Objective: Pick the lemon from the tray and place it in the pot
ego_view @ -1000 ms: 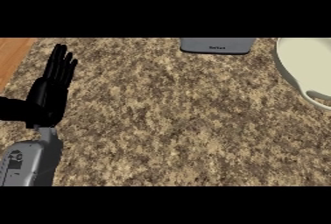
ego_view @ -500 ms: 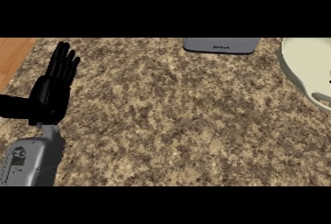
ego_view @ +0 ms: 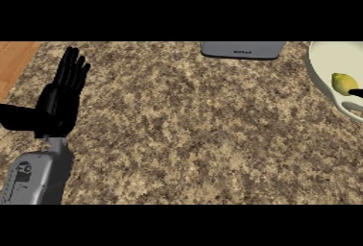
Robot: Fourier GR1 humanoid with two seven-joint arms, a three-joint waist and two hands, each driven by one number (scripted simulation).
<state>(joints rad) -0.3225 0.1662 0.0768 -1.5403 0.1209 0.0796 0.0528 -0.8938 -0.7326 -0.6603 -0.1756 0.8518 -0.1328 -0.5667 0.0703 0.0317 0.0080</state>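
The small yellow lemon (ego_view: 344,82) lies in the cream-coloured round pot (ego_view: 320,72) at the view's three o'clock edge, with a black fingertip of the right hand (ego_view: 356,93) just beside it at its five o'clock; too little of that hand shows to tell how its fingers are set. The left hand (ego_view: 60,98) rests at nine o'clock over the speckled granite counter (ego_view: 199,129), fingers straight and holding nothing. As I judge it, the round lemon could roll from a one-sided touch, and it is already in the pot, so the carry is done.

One lemon (ego_view: 344,83), one cream pot (ego_view: 320,72), one grey appliance (ego_view: 242,49).
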